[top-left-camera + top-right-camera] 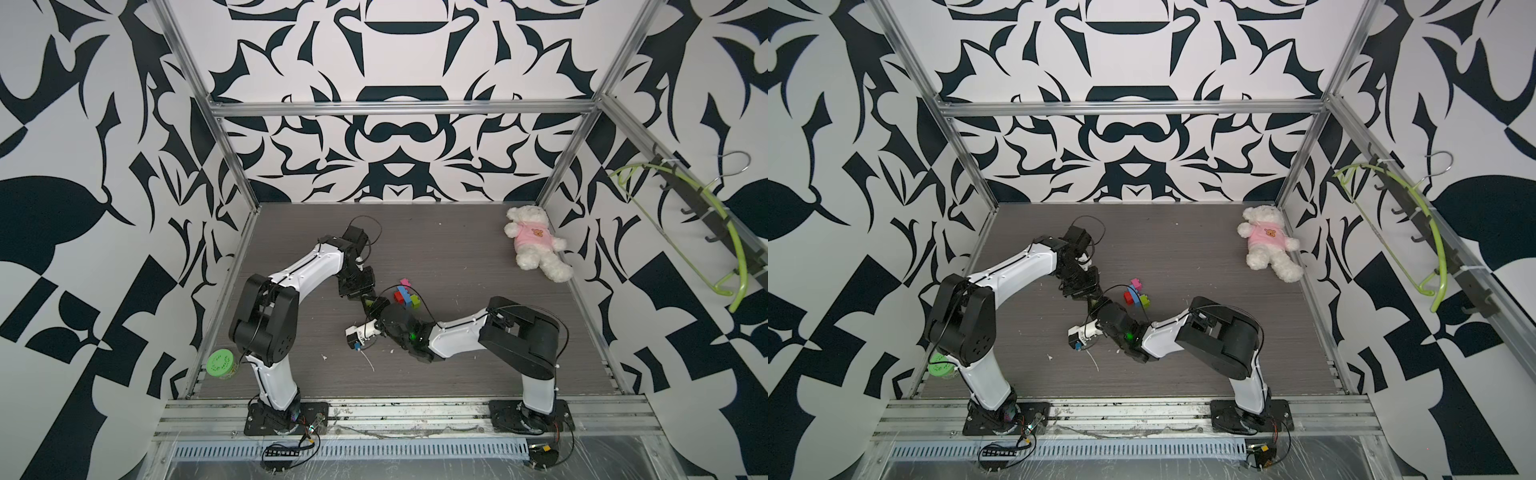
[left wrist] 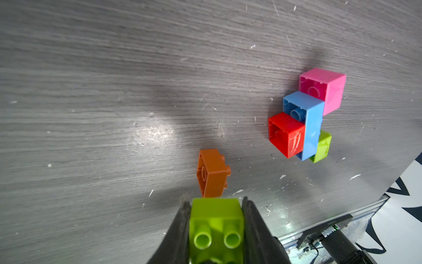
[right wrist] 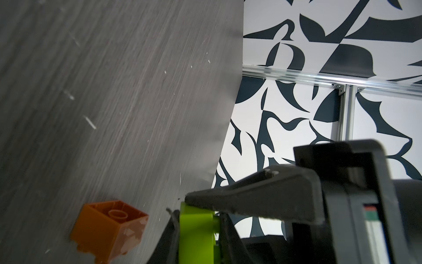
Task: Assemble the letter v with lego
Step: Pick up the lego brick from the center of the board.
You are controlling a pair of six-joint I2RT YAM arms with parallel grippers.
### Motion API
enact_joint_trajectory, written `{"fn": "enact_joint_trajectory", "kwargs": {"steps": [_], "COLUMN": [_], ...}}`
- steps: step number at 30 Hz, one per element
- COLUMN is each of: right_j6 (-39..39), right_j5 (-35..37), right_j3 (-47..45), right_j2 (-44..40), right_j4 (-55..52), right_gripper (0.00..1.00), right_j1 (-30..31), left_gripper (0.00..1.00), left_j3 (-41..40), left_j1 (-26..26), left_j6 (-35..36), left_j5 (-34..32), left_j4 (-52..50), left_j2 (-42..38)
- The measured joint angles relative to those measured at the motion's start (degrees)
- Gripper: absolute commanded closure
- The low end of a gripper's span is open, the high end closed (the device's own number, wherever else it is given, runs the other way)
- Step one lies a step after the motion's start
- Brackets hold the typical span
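My left gripper [image 2: 215, 201] is shut on a lime green lego brick [image 2: 217, 219], whose studs face the wrist camera. My right gripper [image 3: 197, 212] is shut on the same brick [image 3: 196, 233], and a left finger [image 3: 251, 194] presses its top edge. A loose orange brick [image 2: 211, 173] lies on its side just beyond, also seen as the orange brick [image 3: 107, 228]. Farther off stands a joined stepped cluster [image 1: 405, 296] of pink [image 2: 324, 89], blue [image 2: 312, 128], red [image 2: 286, 134] and lime green [image 2: 323, 146] bricks. In both top views the arms meet beside that cluster [image 1: 1136, 296], and the held brick is hidden.
A white teddy bear [image 1: 536, 243] in a pink shirt lies at the back right corner. A green round lid [image 1: 221, 363] sits at the front left edge of the tabletop. A lime hanger [image 1: 706, 216] hangs on the right wall. White specks dot the grey tabletop [image 1: 457, 249].
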Motion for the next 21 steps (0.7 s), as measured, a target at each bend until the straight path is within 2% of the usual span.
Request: {"fn": "enact_joint_trajectory", "kwargs": {"steps": [1, 3, 5, 8, 9, 11, 14, 16, 19, 21], "right_j6": [0.28, 1.27, 3.17, 8.35, 10.71, 15.61, 27.21, 38.47, 55.06, 63.47], "right_j5": [0.33, 1.33, 2.49, 3.74, 3.85, 3.98, 4.35, 2.84, -0.63, -1.55], "right_j3": [0.17, 0.63, 0.63, 0.63, 0.63, 0.63, 0.85, 2.21, 4.02, 4.07], "right_j2": [-0.04, -0.24, -0.83, -3.45, -4.92, -8.33, -15.28, -20.72, -28.17, -31.67], "right_j4": [-0.20, -1.73, -3.82, -9.49, -11.76, -15.89, -24.35, -33.90, -45.70, -51.32], "right_gripper": [0.99, 1.00, 1.00, 1.00, 1.00, 1.00, 1.00, 1.00, 1.00, 1.00], "right_j1": [0.04, 0.04, -0.15, -0.90, -1.09, -1.40, -2.27, -3.74, -9.57, -13.70], "left_gripper": [0.53, 0.39, 0.31, 0.23, 0.01, 0.00, 0.01, 0.01, 0.01, 0.01], "left_j3": [0.00, 0.02, 0.11, 0.59, 1.03, 1.99, 2.29, 1.66, -1.33, -2.73], "left_j1": [-0.02, -0.17, -0.31, 0.11, 0.42, 1.73, 4.57, 5.79, 6.03, 5.46], "left_j6": [-0.22, -0.55, -1.22, -2.29, -2.71, -3.58, -4.26, -4.50, -4.42, -4.20], "left_j5": [0.02, 0.20, 0.46, 0.72, 0.92, 1.25, -0.11, -2.32, -3.93, -4.13], "left_j4": [0.02, -0.31, -0.81, -1.09, -0.96, 0.13, 3.76, 7.61, 14.91, 18.64], "left_j2": [-0.11, -0.70, -1.97, -5.16, -6.32, -8.66, -12.96, -16.02, -19.63, -19.34]}}
